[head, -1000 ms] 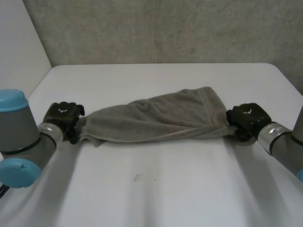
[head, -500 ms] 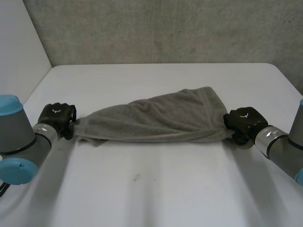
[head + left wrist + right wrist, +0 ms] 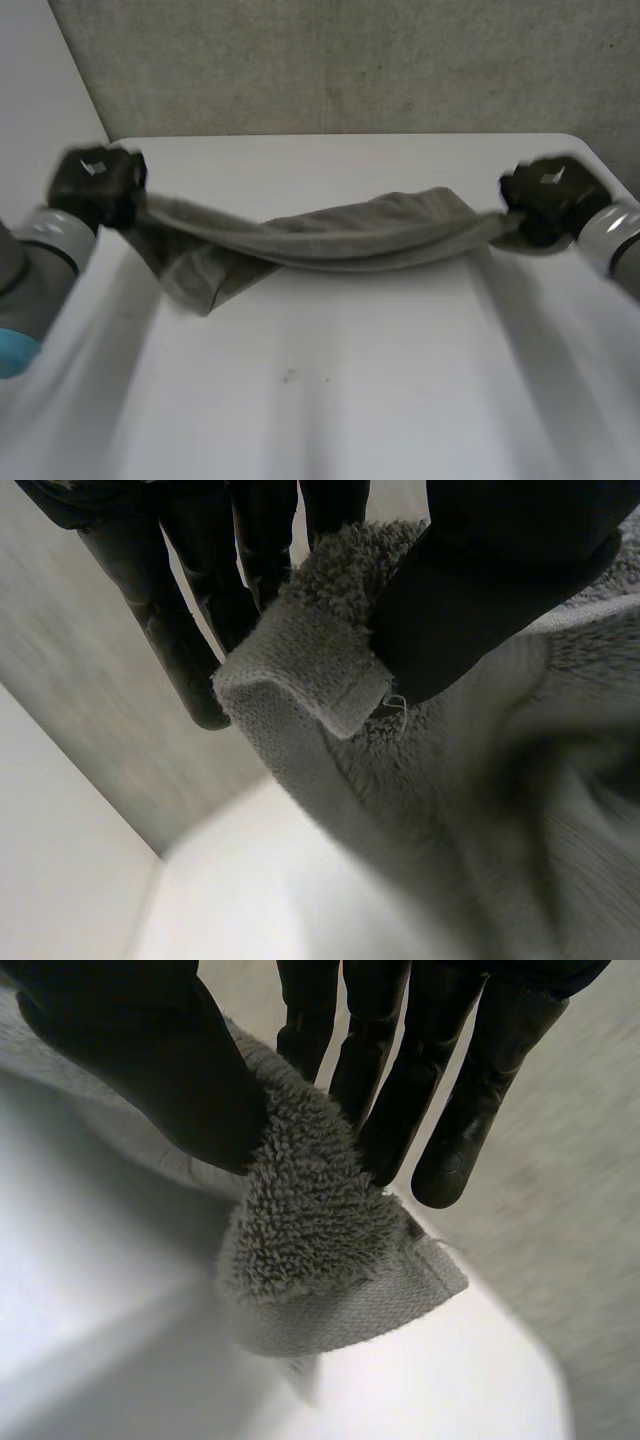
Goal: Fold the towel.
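Towel (image 3: 330, 235) — pinched: L robot hand (image 3: 95, 185), R robot hand (image 3: 548, 195)

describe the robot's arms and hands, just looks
Both hands are black, the left hand and the right hand each with a small white mark on the back. Fingers are smooth and rounded. The left arm is a grey tube with a light-blue cap; the right arm is grey.
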Controlling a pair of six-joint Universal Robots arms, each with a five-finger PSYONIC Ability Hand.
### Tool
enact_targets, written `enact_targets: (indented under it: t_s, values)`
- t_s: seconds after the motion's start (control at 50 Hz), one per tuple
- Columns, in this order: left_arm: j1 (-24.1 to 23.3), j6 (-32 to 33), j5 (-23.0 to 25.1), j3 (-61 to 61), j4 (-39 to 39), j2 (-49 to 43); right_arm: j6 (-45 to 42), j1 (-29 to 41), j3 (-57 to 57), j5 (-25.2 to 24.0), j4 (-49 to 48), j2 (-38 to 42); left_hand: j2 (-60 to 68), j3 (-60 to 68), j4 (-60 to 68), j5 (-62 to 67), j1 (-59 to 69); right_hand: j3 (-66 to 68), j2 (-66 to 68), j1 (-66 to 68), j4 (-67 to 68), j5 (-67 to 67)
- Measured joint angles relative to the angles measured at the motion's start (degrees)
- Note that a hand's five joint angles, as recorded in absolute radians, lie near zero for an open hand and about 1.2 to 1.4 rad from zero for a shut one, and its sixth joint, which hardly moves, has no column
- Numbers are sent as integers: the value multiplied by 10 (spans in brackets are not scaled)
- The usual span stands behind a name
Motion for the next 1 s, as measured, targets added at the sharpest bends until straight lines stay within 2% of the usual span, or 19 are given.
enact_targets:
  t_s: [0.08, 0.1, 0.18, 0.28, 0.34, 0.36, 0.48, 0.54, 0.68, 0.74, 0.76, 0.8, 0.86, 0.88, 0.9, 0.92, 0.94, 1.0]
  values:
    - [-4, -13, -6, 8, -20, 48, 0, -5, -30, -3, 46, -47, 0, 0, 0, 0, 0, 0, 0, 0, 2, 0]
    - [-6, -24, -11, 28, -52, 99, 0, -11, -58, -5, 82, -82, 0, 0, 0, 0, 0, 0, 0, 0, 2, 0]
    - [-6, -33, -13, 67, -107, 153, 1, -26, -132, -7, 139, -142, 0, 0, 0, 0, 0, 0, 0, 0, 2, 0]
    - [-7, -36, -15, 162, -212, 190, 1, -37, -228, -6, 173, -185, 1, 1, 0, 3, 0, 3, 3, 0, 2, 0]
    - [-7, -36, -15, 181, -234, 191, 1, -37, -240, -6, 179, -188, 1, 1, 0, 3, 0, 2, 3, 0, 2, 0]
    - [-7, -36, -16, 217, -278, 184, -5, -38, -256, -7, 194, -186, 1, 1, 0, 3, 0, 2, 3, 0, 2, 0]
    - [-7, -35, -16, 259, -368, 127, -66, -33, -248, -3, 234, -128, 1, 1, 0, 3, 0, 2, 3, 0, 2, 0]
    - [-8, -34, -17, 267, -398, 80, -110, -30, -238, 2, 249, -79, 1, 1, 0, 3, 3, 2, 3, 0, 2, 0]
    - [-22, -33, -22, 324, -417, -53, -153, -24, -243, 17, 251, 24, 1, 1, 0, 3, 3, 2, 3, 0, 2, 0]
    - [-33, -33, -29, 369, -417, -102, -153, -17, -262, 29, 235, 58, 1, 1, 1, 3, 3, 2, 3, 0, 2, 0]
    - [-49, -32, -43, 442, -415, -158, -144, -4, -293, 49, 200, 92, 1, 1, 1, 3, 3, 2, 3, 0, 2, 0]
    - [-59, -32, -56, 510, -412, -197, -132, 8, -321, 69, 165, 114, 1, 1, 1, 3, 5, 2, 3, 0, 2, 0]
    - [-75, -33, -74, 622, -407, -256, -105, 25, -367, 111, 76, 131, 1, 1, 1, 3, 6, 2, 3, 0, 2, 0]
    - [-75, -33, -74, 622, -407, -256, -105, 25, -367, 111, 76, 131, 1, 1, 1, 3, 6, 2, 3, 0, 2, 0]
    - [-83, -33, -84, 683, -405, -288, -91, 31, -383, 131, 24, 132, 1, 1, 1, 4, 6, 2, 3, 0, 2, 0]
    - [-83, -33, -84, 683, -405, -288, -91, 31, -383, 131, 24, 132, 1, 1, 1, 4, 6, 2, 3, 0, 2, 0]
    - [-92, -37, -97, 765, -390, -324, -63, 38, -398, 163, -78, 120, 1, 2, 1, 5, 6, 2, 3, 0, 2, 0]
    - [-98, -56, -108, 843, -337, -330, -38, 41, -388, 182, -170, 94, 1, 2, 1, 5, 6, 2, 3, 0, 2, 0]
